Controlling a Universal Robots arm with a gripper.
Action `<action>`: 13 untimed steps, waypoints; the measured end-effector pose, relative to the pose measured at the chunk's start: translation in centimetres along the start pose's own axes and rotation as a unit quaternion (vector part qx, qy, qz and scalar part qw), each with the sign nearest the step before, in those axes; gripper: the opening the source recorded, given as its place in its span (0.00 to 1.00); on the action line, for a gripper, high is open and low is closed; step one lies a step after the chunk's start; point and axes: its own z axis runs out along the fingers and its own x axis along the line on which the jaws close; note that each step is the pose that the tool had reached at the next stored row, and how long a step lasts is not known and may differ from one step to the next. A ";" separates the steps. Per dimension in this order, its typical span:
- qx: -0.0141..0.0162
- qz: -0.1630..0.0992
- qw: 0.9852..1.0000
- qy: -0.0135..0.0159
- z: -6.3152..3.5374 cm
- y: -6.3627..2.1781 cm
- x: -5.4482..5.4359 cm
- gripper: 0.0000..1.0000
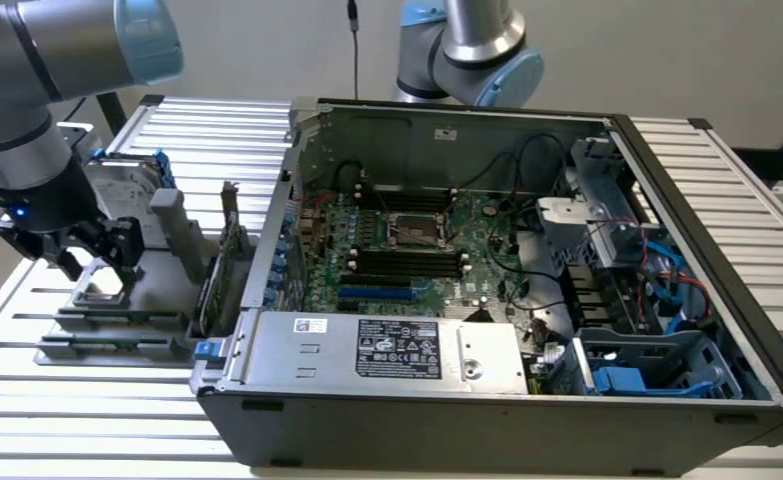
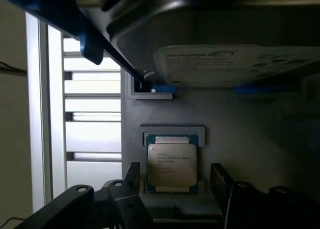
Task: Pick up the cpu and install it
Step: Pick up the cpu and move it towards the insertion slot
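Aluminium slats make up the worktop (image 1: 218, 130), which carries an open computer case (image 1: 498, 430) lying on its side with the green motherboard (image 1: 478, 215) facing up. Just beside the case, on the exterior view's left, sits a grey moulded fixture (image 1: 111, 340). The robot arm (image 1: 31, 150) reaches down over this fixture. In the wrist view a Seagate hard drive (image 2: 235, 64) with blue brackets lies in a recess of the fixture, near the cpu's pocket. The tool (image 1: 98, 262) hangs low over that pocket with its dark fingers (image 2: 132, 174) spread open, one on each side of the chip and apart from it, gripping nothing. The cpu (image 2: 171, 165) lies flat in its pocket, silver top up, well apart from the motherboard's socket (image 1: 411, 228).
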 end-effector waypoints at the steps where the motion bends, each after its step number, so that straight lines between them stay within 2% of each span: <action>1: 0.000 0.000 1.000 0.000 0.01 0.00 0.0 0.67; 5: 0.000 0.000 1.000 0.000 0.08 0.16 0.0 0.67; 13: 0.004 -0.002 1.000 0.001 0.49 0.30 0.0 0.67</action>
